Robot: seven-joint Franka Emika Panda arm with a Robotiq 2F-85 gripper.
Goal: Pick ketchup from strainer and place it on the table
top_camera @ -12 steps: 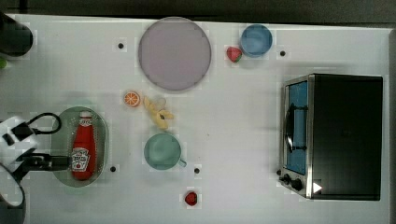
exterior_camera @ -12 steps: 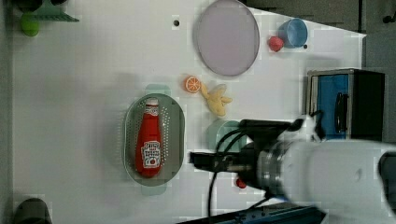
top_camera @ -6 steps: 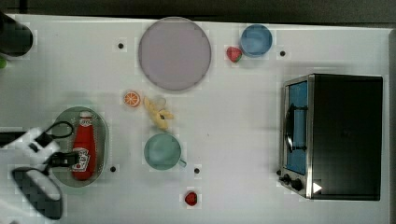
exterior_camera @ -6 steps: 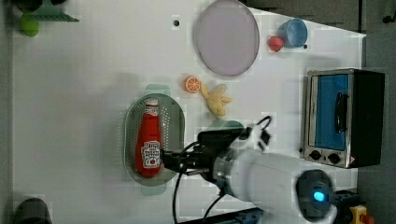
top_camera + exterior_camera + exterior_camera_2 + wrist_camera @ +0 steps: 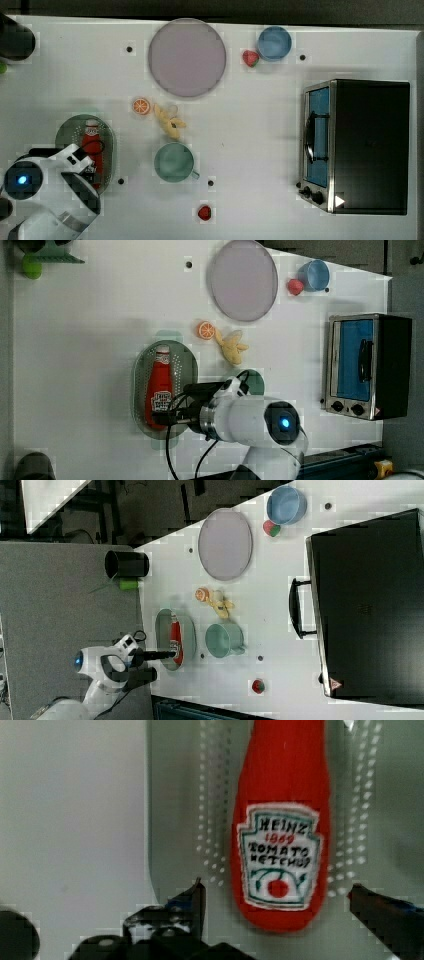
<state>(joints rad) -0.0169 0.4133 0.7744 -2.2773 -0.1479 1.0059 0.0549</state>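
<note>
Ketchup (image 5: 159, 387) lies flat in the strainer (image 5: 187, 365), cap toward 12 o'clock in the left view, base toward 6. Label faces up; wrist view reads it clearly on the ketchup (image 5: 280, 820), with the perforated strainer (image 5: 175, 810) floor around it.

Edges and room:
- Strainer (image 5: 65, 131) sits near the 9 o'clock edge of the table (image 5: 260, 125) in the top view; arm body overlaps its 6 o'clock end.
- Open white table at 9 o'clock of the strainer in the left view, and a wide bare stretch toward 12.
- Green mug (image 5: 173, 162) at 3 o'clock of the strainer in the top view, apart from it. Orange slice (image 5: 141, 106) and yellow banana piece (image 5: 170, 123) at about 1 to 2 o'clock.
- Grey plate (image 5: 186, 57) at 12 o'clock side of the table, blue bowl (image 5: 274, 43) with a strawberry (image 5: 250, 58) just beside it. Second strawberry (image 5: 204, 212) near the 6 o'clock edge.
- Toaster oven (image 5: 357, 145) takes the 3 o'clock end, well apart from the strainer.
- Centre of the table between mug and oven is bare.

Tool:
- Gripper (image 5: 275, 895) jaws spread wide, straddling the bottle base in the wrist view, one finger (image 5: 192, 902) to each side with strainer floor visible between finger and bottle.
- Nothing clamped; can't tell if the fingertips touch the strainer.
- In the left view the gripper (image 5: 167, 416) sits over the 6 o'clock end of the bottle.
</note>
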